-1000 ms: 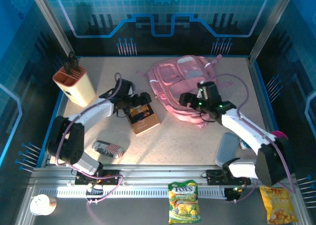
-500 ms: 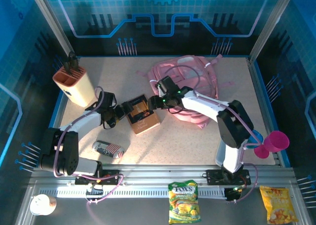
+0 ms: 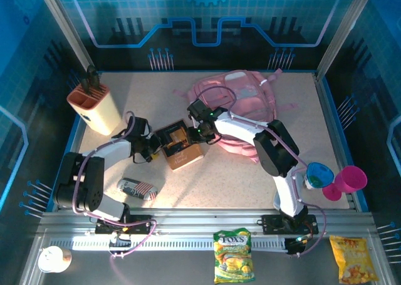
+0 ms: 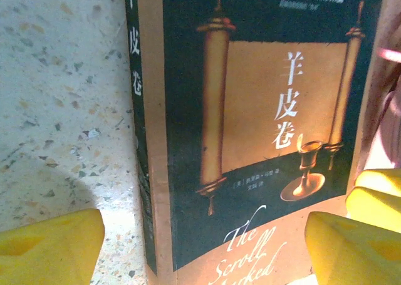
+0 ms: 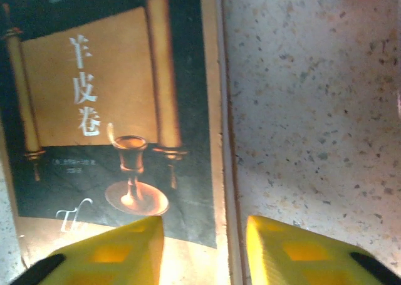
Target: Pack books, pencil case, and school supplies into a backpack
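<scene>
Dark brown-black, with a gold scroll and a goblet printed on its cover, the book [image 3: 180,146] lies flat on the speckled table [image 3: 238,178], and both of my pincers are at it. My left pincer [image 3: 152,149] stands at the book's left edge with its jaws wide apart and nothing held. In that wrist's camera its yellow fingers [image 4: 50,250] straddle the spine, one over bare table beside the book, the other over the cover. My right pincer [image 3: 195,130] is at the book's right edge. Its jaws are also apart, by a narrower gap, and clamp nothing. In its own camera one finger [image 5: 106,257] hangs over the cover and the other over the table just beside the book's edge, which runs between them. Whether any fingertip touches the cover I cannot tell.

The pink backpack [image 3: 235,97] lies on the table just beyond the book and to its right, behind my right pincer. The striped pencil case [image 3: 136,188] lies nearer to me than the book and a little to its left, apart from it. The beige holder [image 3: 94,106] with the orange top stands well to the book's left and farther back. A blue cup [image 3: 318,174] and a pink cup [image 3: 351,181] sit far to the book's right, toward the near table edge
</scene>
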